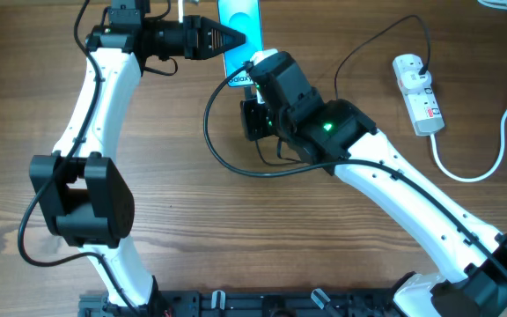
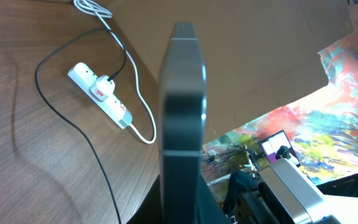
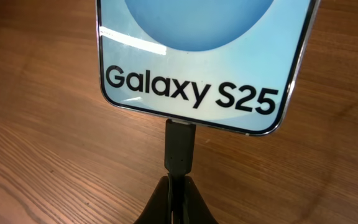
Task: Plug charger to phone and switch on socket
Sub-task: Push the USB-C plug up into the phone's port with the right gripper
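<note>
At the far edge of the table (image 1: 192,229), near its middle: phone (image 1: 241,19), cyan screen up, "Galaxy S25" end toward the near side. Pinched at its left long edge by the left gripper (image 1: 236,40), jaws closed on it; from the left wrist camera only the phone's dark edge seen, fingers hidden. Just below the lettered end, right gripper (image 3: 178,186), fingers (image 3: 160,211) clamped tight around the charger (image 3: 180,146) right behind its small black connector. Connector tip meeting the middle of the phone's bottom edge; how deep in the port, not possible to tell. Black cable looping over the wood beside the right gripper, then arcing off to the socket (image 1: 419,95), well apart on the right side of the table. Charger's plug seated at the socket's far end, white with red in the left wrist view. Thick white cord (image 1: 505,123) curling away from the socket's near end. Switch position too small to read
</note>
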`<state>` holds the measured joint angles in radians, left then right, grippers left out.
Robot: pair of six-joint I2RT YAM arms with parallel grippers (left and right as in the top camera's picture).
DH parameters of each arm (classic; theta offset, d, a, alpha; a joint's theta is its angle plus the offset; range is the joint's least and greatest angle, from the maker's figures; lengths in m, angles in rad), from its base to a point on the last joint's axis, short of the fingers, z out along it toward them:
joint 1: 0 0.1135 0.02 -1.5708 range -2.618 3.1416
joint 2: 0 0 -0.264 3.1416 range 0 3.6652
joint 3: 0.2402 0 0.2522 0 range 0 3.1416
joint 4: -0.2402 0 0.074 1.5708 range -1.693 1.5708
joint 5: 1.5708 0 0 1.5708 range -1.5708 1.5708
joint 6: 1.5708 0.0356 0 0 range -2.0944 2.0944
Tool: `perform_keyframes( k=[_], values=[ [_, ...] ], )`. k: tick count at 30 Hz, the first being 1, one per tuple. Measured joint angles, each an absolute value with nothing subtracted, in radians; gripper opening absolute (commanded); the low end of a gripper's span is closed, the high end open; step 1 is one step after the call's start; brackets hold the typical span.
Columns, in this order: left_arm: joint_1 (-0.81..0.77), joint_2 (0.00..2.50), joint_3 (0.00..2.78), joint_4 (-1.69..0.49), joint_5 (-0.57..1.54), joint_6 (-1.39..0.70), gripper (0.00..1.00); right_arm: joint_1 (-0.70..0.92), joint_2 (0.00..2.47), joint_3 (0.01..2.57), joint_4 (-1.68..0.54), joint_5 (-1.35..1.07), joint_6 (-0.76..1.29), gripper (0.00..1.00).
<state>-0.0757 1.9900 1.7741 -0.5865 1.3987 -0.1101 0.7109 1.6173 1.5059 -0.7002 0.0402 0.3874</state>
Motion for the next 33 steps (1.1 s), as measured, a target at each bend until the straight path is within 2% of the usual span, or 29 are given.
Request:
perform_keyframes(
  k=[3,9,15,18,19,20,22,24,33],
  values=[
    [-0.075,1.990,1.779,-0.615,1.385,-0.106,0.04,0.711,1.617,1.499,-0.693,0.040,0.387,0.05],
    [-0.068,1.990,1.781,-0.642,1.377,-0.098,0.04,0.713,1.615,1.494,-0.652,0.051,0.379,0.16],
    [-0.078,1.990,1.779,-0.663,1.343,-0.094,0.04,0.701,1.604,1.497,-0.635,0.091,0.370,0.40],
    [-0.078,1.990,1.779,-0.667,1.253,-0.109,0.04,0.697,1.602,1.497,-0.664,0.083,0.371,0.56],
    [-0.079,1.990,1.779,-0.668,1.204,-0.121,0.04,0.696,1.600,1.497,-0.676,0.079,0.369,0.68],
    [-0.079,1.990,1.779,-0.679,1.108,-0.143,0.04,0.696,1.595,1.497,-0.693,0.076,0.368,0.73],
    [-0.079,1.990,1.779,-0.694,1.042,-0.155,0.04,0.694,1.581,1.497,-0.721,0.075,0.379,0.82],
    [-0.079,1.997,1.779,-0.714,0.995,-0.162,0.04,0.677,1.550,1.497,-0.746,0.081,0.410,0.85],
    [-0.173,2.196,1.779,-0.784,0.912,-0.163,0.04,0.485,1.505,1.504,-0.831,0.035,0.468,0.85]
  ],
)
